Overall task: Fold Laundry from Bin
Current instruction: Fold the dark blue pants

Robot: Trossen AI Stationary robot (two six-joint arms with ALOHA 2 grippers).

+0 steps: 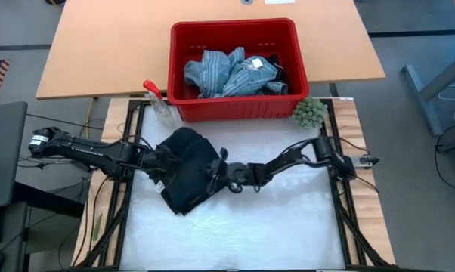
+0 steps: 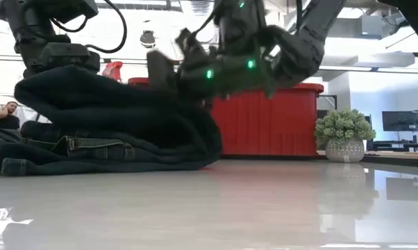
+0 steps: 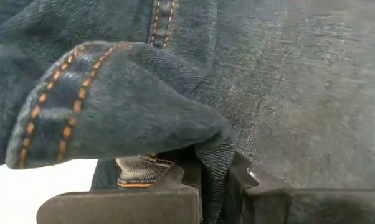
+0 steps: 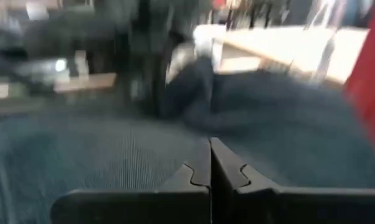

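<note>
A dark navy pair of jeans (image 1: 186,170) lies bunched and folded over on the white table mat; the low view shows it as a layered pile (image 2: 112,118). My left gripper (image 1: 165,168) is at the pile's left side, shut on a fold of it (image 3: 212,174). My right gripper (image 1: 212,177) is shut at the pile's right side, over its top (image 4: 210,165). The red bin (image 1: 235,24) stands behind the mat. It holds light blue denim and a striped shirt (image 1: 231,72). My left gripper pinches a fold of the dark denim (image 3: 213,155) between its two fingers, with several layers bunched there. A stitched hem (image 3: 69,106) curls over beside the fingers. The rest of the jeans lies on the mat. My right gripper's shut fingers (image 4: 187,180) are close over the pile's top; whether they touch it I cannot tell.
A clear spray bottle with a red trigger (image 1: 159,104) stands at the bin's near left corner. A green potted plant (image 1: 309,112) sits at its near right corner. The white mat has free room in front of and to the right of the jeans (image 1: 288,219).
</note>
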